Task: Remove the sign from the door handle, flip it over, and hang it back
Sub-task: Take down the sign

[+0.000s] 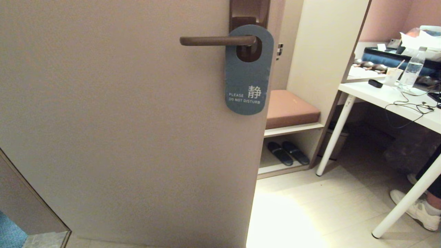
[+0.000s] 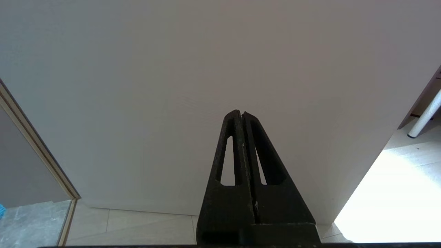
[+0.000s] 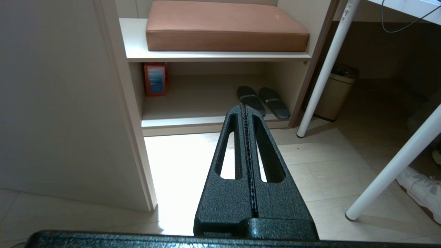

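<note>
A hotel-style room is being shown: a beige door (image 1: 131, 120) is filling the left and centre of the head view, with pale floor tiles (image 1: 310, 206) lying to its right.

Door handle (image 1: 217, 41): a dark brown lever is being held horizontal, projecting leftward from a tall brown backplate (image 1: 249, 12) near the door's right edge.

Sign (image 1: 248, 70): the card is being carried on the lever by its big hole, hanging flat against the door, slate-blue face outward, with "PLEASE DO NOT DISTURB" being displayed low on it.

Left gripper (image 2: 242, 113): its fingers are being kept pressed together with nothing between them; it is being pointed at the bare lower door, well below the sign.

Right gripper (image 3: 245, 106): its fingers are likewise being kept pressed together on nothing; it is being aimed past the door's edge toward the shelf unit.

Shelf unit (image 1: 293, 130): a brown cushion (image 1: 289, 108) is being borne on top, dark slippers (image 1: 287, 152) below.

White desk (image 1: 389, 100), far right: a water bottle (image 1: 412, 70) and paper cup (image 1: 392, 75) are being supported.
</note>
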You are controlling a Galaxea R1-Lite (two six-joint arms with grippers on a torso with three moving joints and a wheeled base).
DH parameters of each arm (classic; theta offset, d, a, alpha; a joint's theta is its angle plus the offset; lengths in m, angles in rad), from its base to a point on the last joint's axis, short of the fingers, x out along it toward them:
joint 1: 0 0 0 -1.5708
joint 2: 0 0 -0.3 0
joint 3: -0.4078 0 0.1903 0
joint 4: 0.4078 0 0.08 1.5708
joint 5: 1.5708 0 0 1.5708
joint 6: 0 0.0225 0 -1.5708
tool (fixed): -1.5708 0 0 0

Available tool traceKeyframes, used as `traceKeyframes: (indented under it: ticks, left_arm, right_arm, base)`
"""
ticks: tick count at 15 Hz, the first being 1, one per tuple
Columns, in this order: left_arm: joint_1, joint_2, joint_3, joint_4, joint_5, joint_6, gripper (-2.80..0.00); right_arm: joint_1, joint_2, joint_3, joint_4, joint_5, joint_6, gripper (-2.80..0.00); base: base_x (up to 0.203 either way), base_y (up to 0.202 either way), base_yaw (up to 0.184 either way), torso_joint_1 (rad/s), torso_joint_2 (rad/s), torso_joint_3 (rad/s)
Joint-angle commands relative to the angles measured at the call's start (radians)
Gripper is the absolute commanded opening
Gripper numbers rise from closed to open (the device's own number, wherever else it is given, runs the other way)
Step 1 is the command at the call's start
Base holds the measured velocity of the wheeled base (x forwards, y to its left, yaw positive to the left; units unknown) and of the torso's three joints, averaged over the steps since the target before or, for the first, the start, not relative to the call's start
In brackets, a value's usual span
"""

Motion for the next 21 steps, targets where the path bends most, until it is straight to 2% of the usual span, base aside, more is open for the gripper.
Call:
traceKeyframes:
  ticks: [1,21]
  left_arm:
    - [0.0,0.001,-0.001,-0.001,0.001,-0.001,-2.8]
    - [0.0,0.001,0.0,-0.001,0.0,-0.001,-2.8]
  right_arm:
    - [0.0,0.002,0.0,0.0,0.001,0.0,-2.8]
    - [0.0,0.002,-0.003,0.008,0.001,-0.002,-2.8]
  base:
    - [0.0,0.0,0.0,0.0,0.0,0.0]
    - [0.0,0.0,0.0,0.0,0.0,0.0]
